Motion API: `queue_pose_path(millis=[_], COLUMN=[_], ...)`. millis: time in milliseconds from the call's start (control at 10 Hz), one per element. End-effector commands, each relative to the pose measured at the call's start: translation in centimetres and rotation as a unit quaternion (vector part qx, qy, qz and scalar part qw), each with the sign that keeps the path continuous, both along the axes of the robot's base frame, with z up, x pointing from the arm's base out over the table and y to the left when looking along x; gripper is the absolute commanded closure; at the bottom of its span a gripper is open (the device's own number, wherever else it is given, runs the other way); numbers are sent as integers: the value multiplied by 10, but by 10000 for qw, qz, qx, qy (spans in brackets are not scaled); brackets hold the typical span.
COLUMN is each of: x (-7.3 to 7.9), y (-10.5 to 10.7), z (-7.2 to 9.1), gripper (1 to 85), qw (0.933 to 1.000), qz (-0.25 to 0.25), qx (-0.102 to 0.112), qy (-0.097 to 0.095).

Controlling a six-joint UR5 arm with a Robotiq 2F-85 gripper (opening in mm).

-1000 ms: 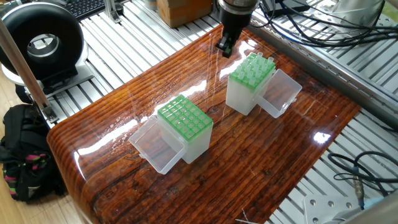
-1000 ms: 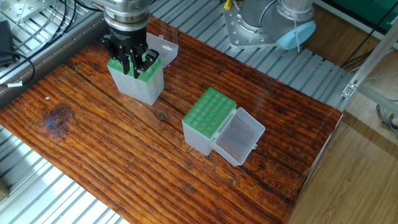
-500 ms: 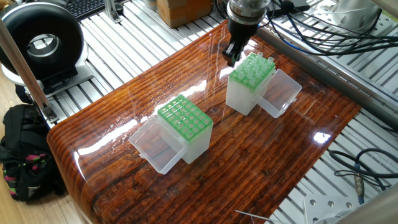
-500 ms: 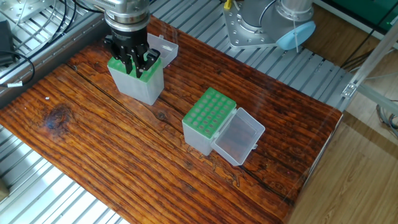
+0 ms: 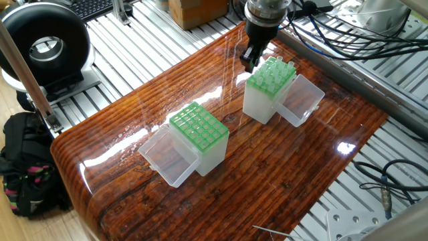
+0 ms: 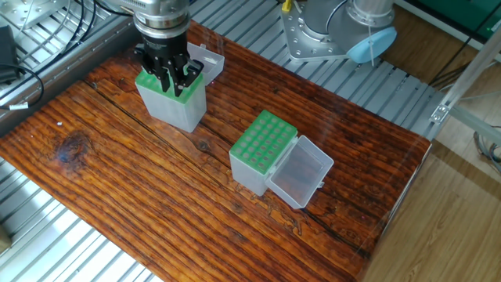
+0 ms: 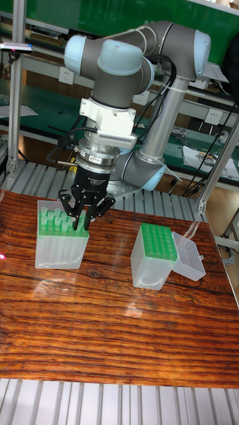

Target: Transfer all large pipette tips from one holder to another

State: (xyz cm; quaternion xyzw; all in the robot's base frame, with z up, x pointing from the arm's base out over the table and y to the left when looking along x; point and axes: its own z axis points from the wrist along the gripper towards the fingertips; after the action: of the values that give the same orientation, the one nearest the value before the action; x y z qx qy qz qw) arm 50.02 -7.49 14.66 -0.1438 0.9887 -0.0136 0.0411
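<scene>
Directly over the full tip box (image 7: 61, 240), the gripper (image 7: 83, 220) has its fingertips close to the large pipette tips (image 5: 275, 71), which stand in the green rack. Whether its jaws grasp one, I cannot tell. Well apart, the second box (image 6: 263, 153) stands with its clear lid (image 6: 300, 174) hinged open on the wooden table (image 6: 156, 204).

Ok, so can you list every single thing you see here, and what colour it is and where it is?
Clear plastic box with green grid rack, holding whitish translucent cone tips: one, far end of table, under the arm.
Clear plastic box with green grid rack, holes empty: one, middle of table, lid hanging open.
Glossy brown wooden table: one, under both boxes.
Black round device: one, beside the table.
Black bag: one, on the floor.
Cardboard box: one, brown, behind the table.
Grey and blue robot arm: one.
Black gripper: one, jaws over the tips.
</scene>
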Motion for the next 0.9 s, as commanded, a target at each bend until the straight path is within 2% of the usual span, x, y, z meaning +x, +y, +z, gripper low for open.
queue_pose_path(millis=[0,800], x=[-2,-6], y=[2,-2], z=[0,0], gripper=[560,570], qw=[10000,9999], qz=[-53,-48], qx=[21,-49], qy=[17,94])
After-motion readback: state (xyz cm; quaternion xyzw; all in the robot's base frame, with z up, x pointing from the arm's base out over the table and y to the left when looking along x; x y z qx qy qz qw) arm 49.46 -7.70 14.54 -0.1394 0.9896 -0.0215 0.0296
